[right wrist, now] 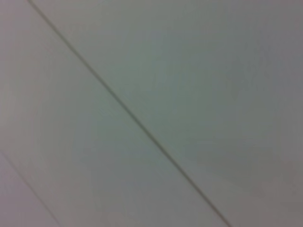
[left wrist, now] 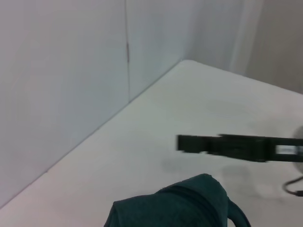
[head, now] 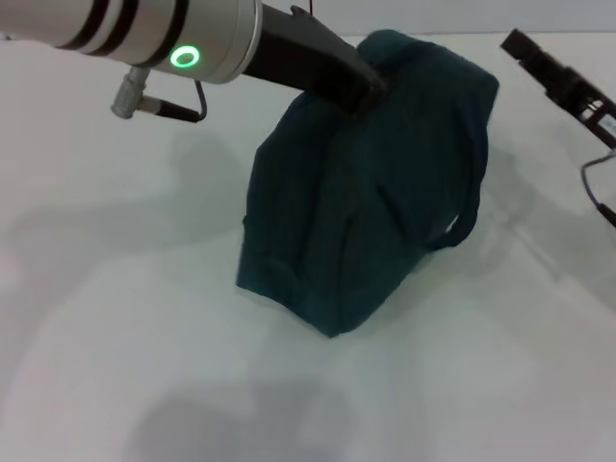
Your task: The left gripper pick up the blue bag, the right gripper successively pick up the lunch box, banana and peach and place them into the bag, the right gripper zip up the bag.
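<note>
Near the middle of the white surface point(head: 115, 318), a little toward its far edge, the blue bag point(head: 366, 212) stands propped up in a slumped wedge. Its broad base spreads toward the near edge and its top is drawn up toward the far edge. Its long axis runs roughly from the near left to the far right of the surface, and a strap loop hangs off its right side.

The left hand point(head: 371, 91) reaches in from the far left corner and meets the bag's top edge. It appears clamped on the fabric there, holding the top up, though the fingers are mostly sunk in the dark cloth. The right hand point(head: 525, 50) hangs above the far right part of the surface, apart from the bag; whether its fingers are parted I cannot tell. The left wrist view shows it as a dark bar point(left wrist: 227, 145) beyond the bag's top point(left wrist: 189, 203).

No lunch box, banana or peach shows in any view, and the bag looks bulky. I judge the filling done and the zipping step in hand or just finished. If it is not yet closed, the right hand must find the zipper pull along the top seam while the left keeps the fabric taut; the pull cannot be made out here.
</note>
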Motion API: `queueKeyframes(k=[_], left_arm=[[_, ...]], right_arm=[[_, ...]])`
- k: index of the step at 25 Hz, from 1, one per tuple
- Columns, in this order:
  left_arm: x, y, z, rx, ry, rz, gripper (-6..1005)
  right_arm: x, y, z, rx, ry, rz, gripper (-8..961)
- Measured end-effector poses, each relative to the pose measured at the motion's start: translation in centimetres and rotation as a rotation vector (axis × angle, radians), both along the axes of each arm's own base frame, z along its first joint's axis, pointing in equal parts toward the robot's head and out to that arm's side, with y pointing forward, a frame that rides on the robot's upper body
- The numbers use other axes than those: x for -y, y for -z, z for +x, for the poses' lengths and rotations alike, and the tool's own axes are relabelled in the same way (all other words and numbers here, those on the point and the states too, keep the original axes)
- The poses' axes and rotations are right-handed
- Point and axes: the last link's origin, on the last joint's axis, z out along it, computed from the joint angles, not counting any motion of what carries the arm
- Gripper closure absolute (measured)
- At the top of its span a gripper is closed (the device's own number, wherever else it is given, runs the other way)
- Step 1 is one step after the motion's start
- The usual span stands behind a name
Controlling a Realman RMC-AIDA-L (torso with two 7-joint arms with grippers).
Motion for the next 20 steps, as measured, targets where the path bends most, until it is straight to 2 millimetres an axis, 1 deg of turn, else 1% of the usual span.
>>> queueKeyframes(k=[2, 7, 10, 13, 16, 18, 20], left_arm=[[-0.8, 0.3, -0.6, 0.016, -0.023, 0.013, 927], [-2.0, 0.2, -1.7, 0.049, -0.084, 0.022, 920], [-2.2, 0.0, -1.9, 0.074, -0.09, 0.026, 916], [-1.7, -0.3, -1.7, 0.144, -0.04, -0.003, 786], [-1.0, -1.5, -1.9, 0.276, 0.03, -0.03, 652], [-0.5, -2.9, -2.8, 0.387, 0.089, -0.022, 557], [0.0, -4.2, -4.1, 0.493, 0.148, -0.006, 462]], right_arm=[[0.6, -0.3, 0.5, -0.001, -0.002, 0.02, 771], [1.5, -0.8, 1.6, 0.007, 0.006, 0.04, 546], [2.1, -1.1, 2.1, 0.011, 0.004, 0.047, 444], [2.6, -1.6, 2.6, 0.019, -0.009, 0.058, 342], [3.5, -2.5, 2.8, 0.032, -0.055, 0.096, 283], [4.3, -3.6, 2.6, 0.047, -0.128, 0.145, 243], [5.3, -4.9, 2.6, 0.064, -0.21, 0.184, 204]])
